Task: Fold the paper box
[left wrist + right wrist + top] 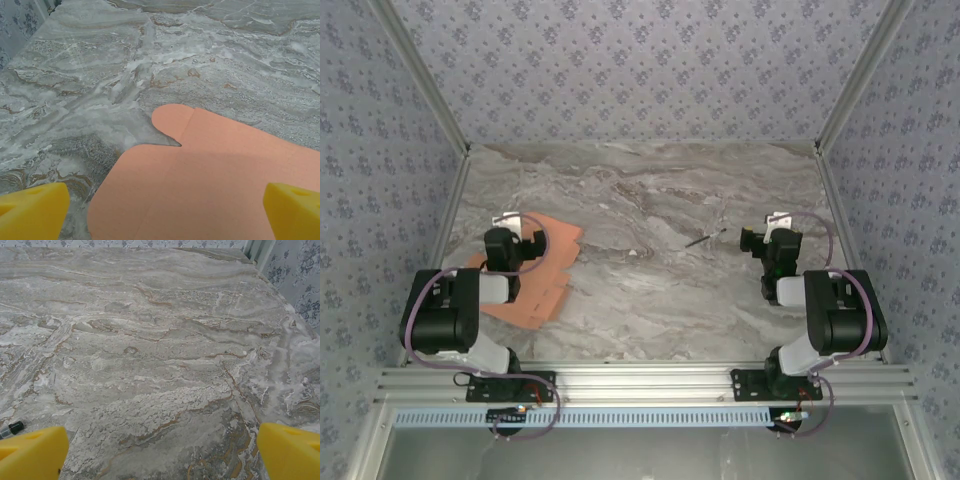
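left gripper (165, 210) wide open above flat paper box (215, 175), near left edge of table (650, 190) | right gripper (162, 452) wide open over free table | overhead: thin dark stick (705, 238) mid-table

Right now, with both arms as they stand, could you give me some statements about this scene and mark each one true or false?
1. The paper box lies as a flat, unfolded sheet on the table. True.
2. The left gripper is shut on the sheet. False: its jaws stand open and it holds nothing.
3. The sheet lies on the right arm's side. False: it lies on the left side, under the left gripper.
4. The right gripper is open over bare marble. True.
5. A thin dark object lies between the two grippers. True.
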